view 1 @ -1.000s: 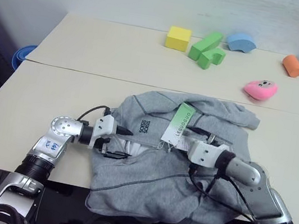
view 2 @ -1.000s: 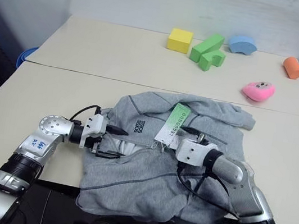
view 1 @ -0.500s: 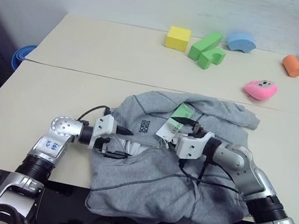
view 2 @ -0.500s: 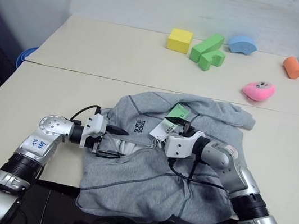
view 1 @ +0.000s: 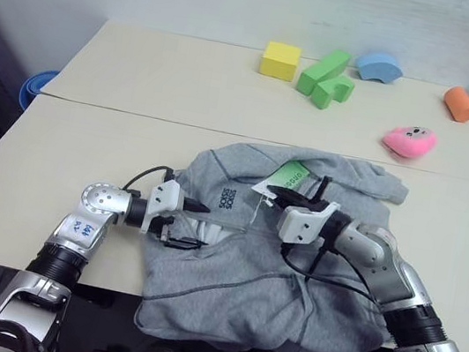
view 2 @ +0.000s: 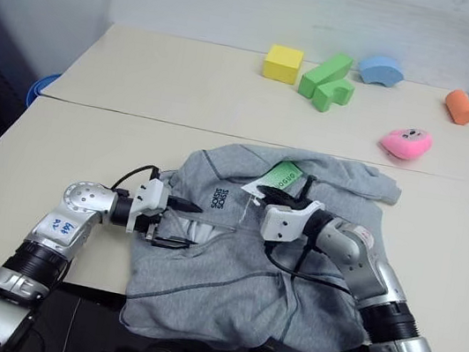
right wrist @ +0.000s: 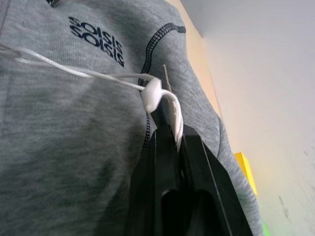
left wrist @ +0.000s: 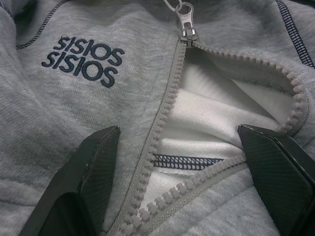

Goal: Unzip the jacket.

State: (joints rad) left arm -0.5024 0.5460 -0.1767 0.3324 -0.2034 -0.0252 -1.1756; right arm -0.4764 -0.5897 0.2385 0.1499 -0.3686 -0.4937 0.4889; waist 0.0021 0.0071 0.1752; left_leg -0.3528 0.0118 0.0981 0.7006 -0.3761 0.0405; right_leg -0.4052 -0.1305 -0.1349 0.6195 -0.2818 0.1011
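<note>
Currently I see the jacket (view 1: 248, 259) lying on the desk (view 1: 86, 153), my left hand (view 1: 189, 226) spread wide across its partly opened zip, my right hand (right wrist: 170, 130) pinched shut on the hang-tag cord (right wrist: 74, 70).

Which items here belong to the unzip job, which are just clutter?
Job:
jacket
zipper pull
hang tags
left gripper, open at the zip
right gripper, shut on the tag string

Clutter:
yellow block
green blocks
blue block
orange cylinder
pink toy
</note>
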